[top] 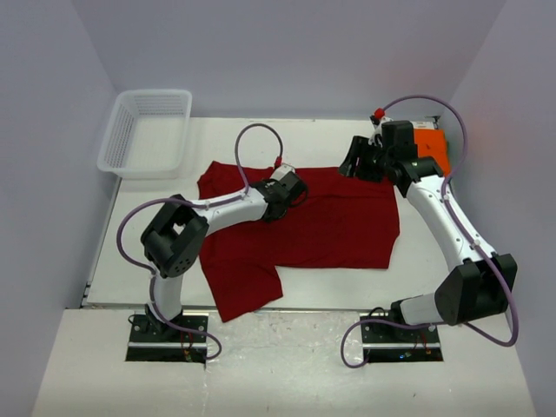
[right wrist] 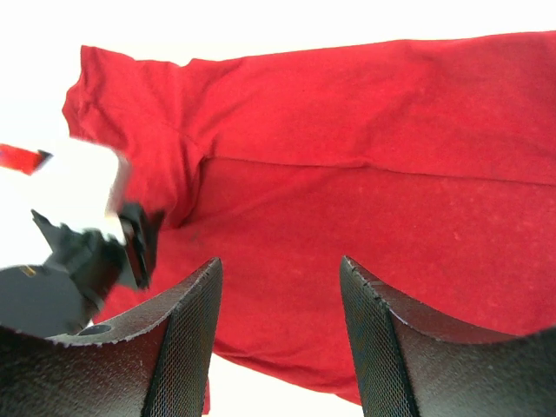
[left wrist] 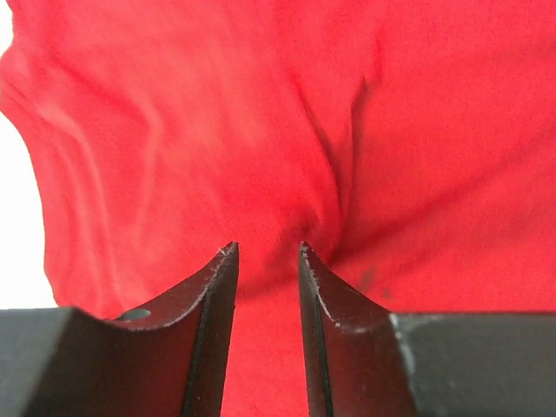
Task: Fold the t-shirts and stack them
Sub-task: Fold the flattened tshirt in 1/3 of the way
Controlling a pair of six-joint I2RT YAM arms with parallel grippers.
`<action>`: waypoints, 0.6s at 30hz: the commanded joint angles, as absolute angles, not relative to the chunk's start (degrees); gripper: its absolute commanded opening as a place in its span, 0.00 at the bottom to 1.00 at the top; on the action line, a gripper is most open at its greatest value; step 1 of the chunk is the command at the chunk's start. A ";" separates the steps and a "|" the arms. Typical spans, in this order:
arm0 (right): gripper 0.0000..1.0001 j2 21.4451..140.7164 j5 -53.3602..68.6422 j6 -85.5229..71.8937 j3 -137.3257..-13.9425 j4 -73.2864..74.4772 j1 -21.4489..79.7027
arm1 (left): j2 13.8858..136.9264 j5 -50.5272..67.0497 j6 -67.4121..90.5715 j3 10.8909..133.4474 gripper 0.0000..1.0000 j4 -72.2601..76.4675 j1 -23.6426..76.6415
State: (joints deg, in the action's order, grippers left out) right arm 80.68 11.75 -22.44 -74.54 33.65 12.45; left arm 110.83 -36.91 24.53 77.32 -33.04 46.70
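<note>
The dark red shirt (top: 339,221) lay spread flat across the table (top: 417,261). The left gripper (left wrist: 268,249) pressed down near its middle, jaws slightly apart over puckered cloth. The right gripper (right wrist: 280,261) hovered at the shirt's far right corner, jaws apart and empty.

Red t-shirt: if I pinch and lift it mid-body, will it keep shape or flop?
Likely floppy: the red t-shirt puckers into creases by the left end effector. Probably light and limp: one part hangs over the table edge. A push would likely bunch it, not slide it.
</note>
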 commanded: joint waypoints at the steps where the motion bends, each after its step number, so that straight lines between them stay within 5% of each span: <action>1: 0.57 79.63 13.01 -21.97 -74.70 32.25 14.32 | 111.62 -41.05 24.27 85.85 0.35 -34.63 44.13; 5: 0.57 79.28 11.34 -21.62 -75.50 33.22 16.26 | 113.73 -35.87 22.50 89.56 0.00 -34.89 38.43; 18: 0.57 78.49 8.88 -21.36 -76.73 34.72 16.96 | 120.49 -29.27 18.28 89.74 0.00 -32.08 30.06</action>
